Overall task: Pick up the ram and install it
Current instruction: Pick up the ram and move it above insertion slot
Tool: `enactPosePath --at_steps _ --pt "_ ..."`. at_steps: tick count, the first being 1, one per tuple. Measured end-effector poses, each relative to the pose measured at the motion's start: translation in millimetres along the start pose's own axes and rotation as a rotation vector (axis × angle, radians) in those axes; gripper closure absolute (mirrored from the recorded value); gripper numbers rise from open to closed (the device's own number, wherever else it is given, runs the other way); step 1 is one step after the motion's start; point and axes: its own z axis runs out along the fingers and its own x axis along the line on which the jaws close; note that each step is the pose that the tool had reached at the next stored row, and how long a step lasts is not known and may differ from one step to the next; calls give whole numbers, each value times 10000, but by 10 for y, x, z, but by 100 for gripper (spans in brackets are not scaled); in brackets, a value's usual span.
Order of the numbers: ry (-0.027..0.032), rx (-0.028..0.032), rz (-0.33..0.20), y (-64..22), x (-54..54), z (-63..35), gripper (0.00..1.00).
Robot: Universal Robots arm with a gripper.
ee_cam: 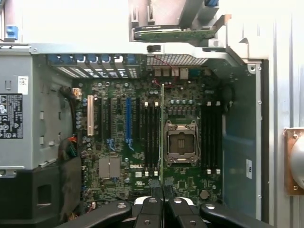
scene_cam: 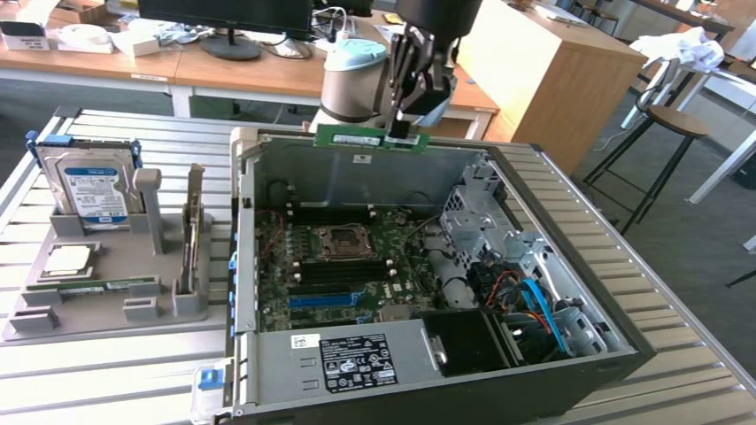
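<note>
1 stick is the whole job here, and you are carrying it in the air. At the exterior view's left, the grey holder (scene_cam: 71, 310) is sitting with the hard drive (scene_cam: 85, 190) standing in it, well apart from the work. Toward the middle, the ram (scene_cam: 349, 135) is hanging level above the far wall of the open computer case (scene_cam: 354, 173). The gripper (scene_cam: 402, 135) is pinching it near 1 end, jaws almost closed on the thin board. From the wrist, the ram (ee_cam: 162, 133) is showing edge-on as a thin green line over the motherboard (ee_cam: 118, 142). It is running just beside the processor socket (ee_cam: 180, 142) and the black memory slots (ee_cam: 149, 137), with the gripper (ee_cam: 163, 192) clamping its near end. Toward the exterior view's right, blue cables (scene_cam: 537, 297) are lying inside the case, clear of the stick. Judging by this, the pick-up is done and you are working the approach. Nothing is seated yet. Seating is calling for the stick's edge squared to 1 slot, then a straight press.
</note>
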Motion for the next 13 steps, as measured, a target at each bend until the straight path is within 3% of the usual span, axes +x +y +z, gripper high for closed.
enactPosePath --at_steps 6,13 --pt "-2 0 -1 0 -8 4 89" --pt "-1 0 0 -2 -4 109 89"
